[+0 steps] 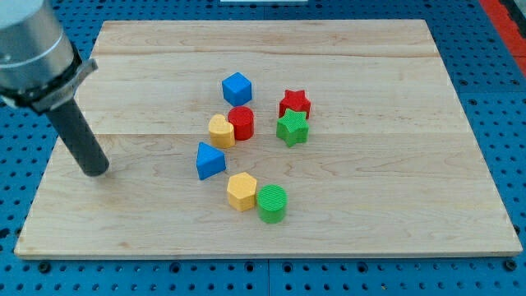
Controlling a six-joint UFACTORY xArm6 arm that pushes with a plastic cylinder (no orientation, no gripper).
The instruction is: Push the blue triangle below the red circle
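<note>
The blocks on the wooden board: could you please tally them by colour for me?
Blue: 2, cube and triangle
Red: 2, circle and star
Yellow: 2, heart and hexagon
Green: 2, star and circle
Total: 8

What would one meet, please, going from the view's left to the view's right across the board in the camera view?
My tip → blue triangle → yellow heart → yellow hexagon → green circle → green star. The blue cube, red circle and red star overlap these in left-right position, so I leave them out.
</note>
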